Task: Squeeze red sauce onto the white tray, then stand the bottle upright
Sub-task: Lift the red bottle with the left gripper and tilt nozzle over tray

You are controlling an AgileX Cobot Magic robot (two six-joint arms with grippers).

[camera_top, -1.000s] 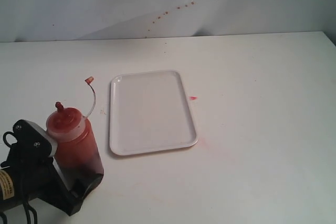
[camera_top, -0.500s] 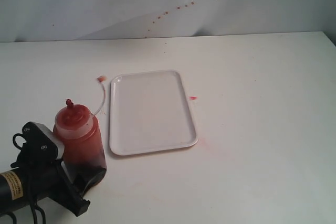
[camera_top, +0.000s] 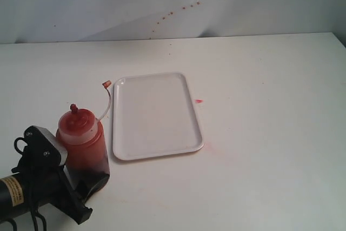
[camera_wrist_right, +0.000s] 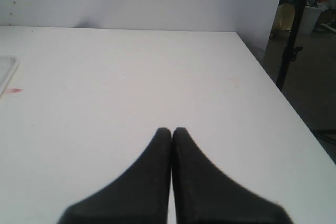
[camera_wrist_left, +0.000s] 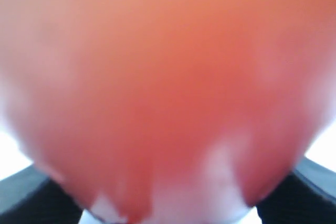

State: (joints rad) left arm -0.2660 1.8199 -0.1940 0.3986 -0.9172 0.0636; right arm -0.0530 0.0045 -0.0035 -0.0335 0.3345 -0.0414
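The bottle (camera_top: 81, 144) is upright at the table's near left, dark red sauce showing through its translucent wall. Its red-stained nozzle points up, and the thin strap with the tethered cap (camera_top: 106, 84) arcs toward the tray. My left gripper (camera_top: 81, 176) is shut on the bottle's lower body. In the left wrist view the bottle (camera_wrist_left: 168, 77) fills the picture as an orange-red blur, with dark fingers (camera_wrist_left: 23, 198) at the corners. The white tray (camera_top: 157, 114) lies flat just right of the bottle, and I see no red sauce on it. My right gripper (camera_wrist_right: 171, 130) is shut on nothing over bare table.
A small red drop (camera_top: 198, 101) lies on the table just beyond the tray's right rim, and a faint pink smear (camera_top: 210, 147) marks the table near the tray's front right corner. Red specks dot the back wall (camera_top: 178, 10). The table's right edge (camera_wrist_right: 273, 87) drops off.
Over the last second the bottle and left gripper shifted slightly right and lower, and the bottle came more upright. The tethered cap swung toward the tray. The last half second shows almost no motion.
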